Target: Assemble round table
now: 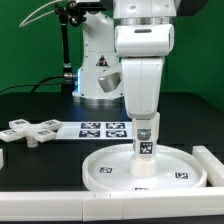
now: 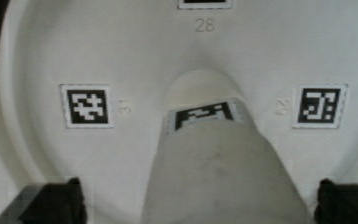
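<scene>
The round disc (image 1: 150,168) is seen lying flat on the table (image 1: 40,165), near the front edge, with a white rail (image 1: 218,165) just beside it on the exterior view's right. The cylinder post (image 1: 144,150) is stood upright at the disc's middle, its long axis vertical. The gripper (image 1: 146,128) is held around the post, in line with that axis, so the post lies between its fingers.

In the wrist view the post (image 2: 208,140) is seen running up the centre between the two dark fingertips (image 2: 60,200), which are spread wide on either side and are not touching it; nothing is held. Two square tags on the disc (image 2: 91,105) are seen flanking the post.

The cross-shaped piece (image 1: 32,130) is left well apart, toward the exterior view's left, beside the marker board (image 1: 103,129).

Whether the post is already seated in the disc cannot be told. Closing the fingertips on the post is judged to be what any grasp would call for.
</scene>
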Robot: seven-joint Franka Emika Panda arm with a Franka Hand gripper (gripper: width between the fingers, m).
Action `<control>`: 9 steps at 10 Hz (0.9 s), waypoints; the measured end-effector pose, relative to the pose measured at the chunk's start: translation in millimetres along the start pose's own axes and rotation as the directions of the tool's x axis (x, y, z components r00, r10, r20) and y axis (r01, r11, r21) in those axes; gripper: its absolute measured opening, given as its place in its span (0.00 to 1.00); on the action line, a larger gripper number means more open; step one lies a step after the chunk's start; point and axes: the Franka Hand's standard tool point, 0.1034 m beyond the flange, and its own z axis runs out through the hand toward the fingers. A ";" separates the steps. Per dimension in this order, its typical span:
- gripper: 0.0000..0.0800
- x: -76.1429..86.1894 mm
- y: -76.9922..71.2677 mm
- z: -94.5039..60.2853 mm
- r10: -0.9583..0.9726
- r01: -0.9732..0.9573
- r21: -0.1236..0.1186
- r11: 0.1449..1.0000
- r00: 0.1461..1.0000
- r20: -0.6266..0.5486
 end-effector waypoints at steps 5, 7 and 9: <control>0.80 -0.8 -1.2 1.3 -0.197 0.197 0.009 0.980 0.980 0.031; 0.59 -1.8 -1.5 1.5 -0.197 0.197 0.011 0.980 0.980 0.032; 0.52 -3.3 -4.8 3.0 -0.196 0.195 0.025 0.980 0.980 0.032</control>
